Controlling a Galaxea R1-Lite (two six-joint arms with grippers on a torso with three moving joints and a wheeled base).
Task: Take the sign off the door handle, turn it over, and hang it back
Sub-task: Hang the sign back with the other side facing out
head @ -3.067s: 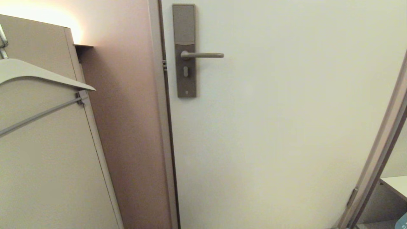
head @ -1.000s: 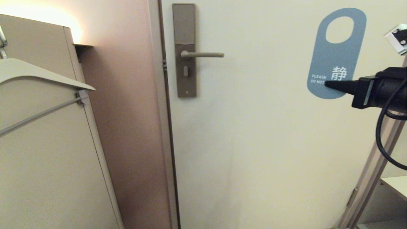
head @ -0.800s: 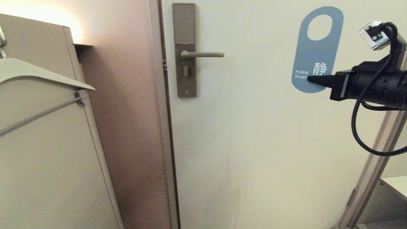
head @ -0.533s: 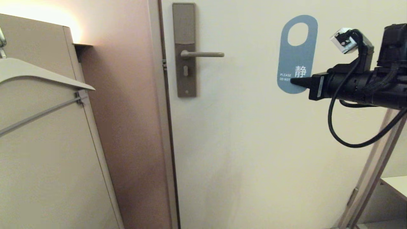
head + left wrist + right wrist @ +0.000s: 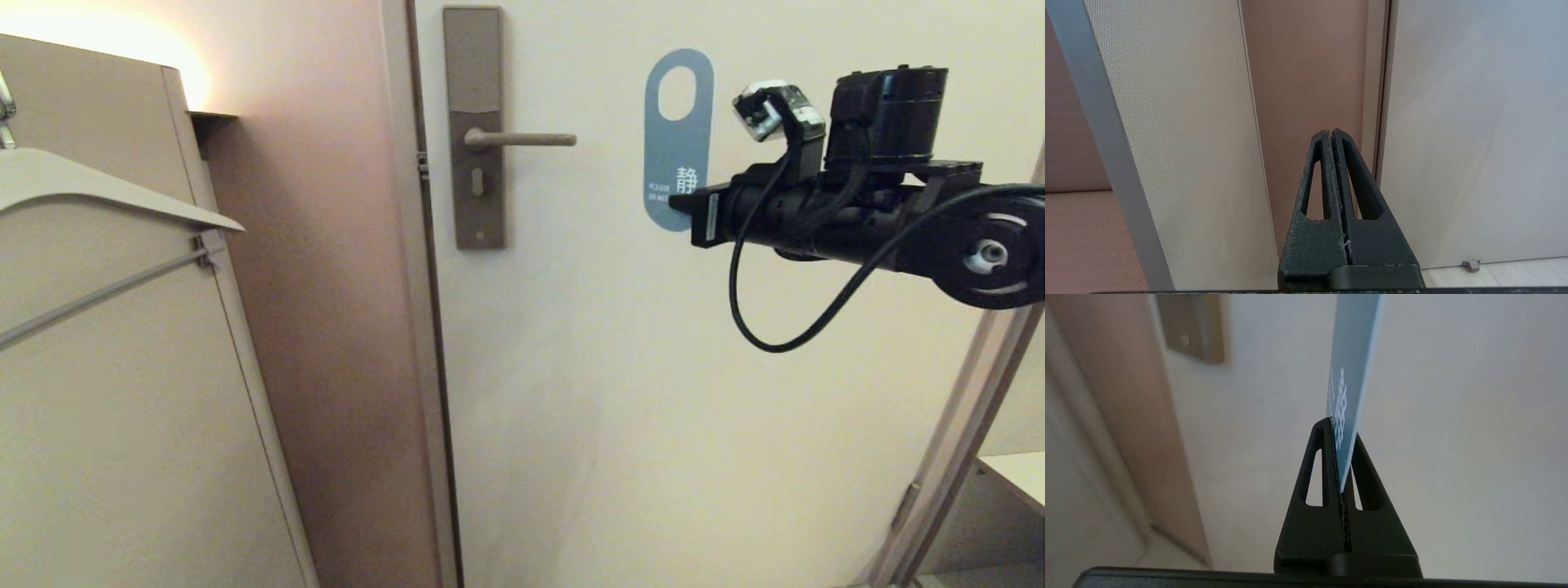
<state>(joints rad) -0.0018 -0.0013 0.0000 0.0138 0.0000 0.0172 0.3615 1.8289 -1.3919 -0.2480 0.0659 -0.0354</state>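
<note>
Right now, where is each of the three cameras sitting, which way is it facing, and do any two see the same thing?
Head view: on the robot's head, facing the door and handle; the right arm reaches in, right gripper shut on the sign.
Left wrist view: behind the shut left gripper, facing a panel and the door's edge.
Right wrist view: behind the right gripper, looking along the sign edge-on.
Shared: head and right wrist views both show sign and lock plate.

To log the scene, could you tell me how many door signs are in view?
1: the blue sign, held upright in the right gripper, right of the door handle. None hangs on the handle.
</note>
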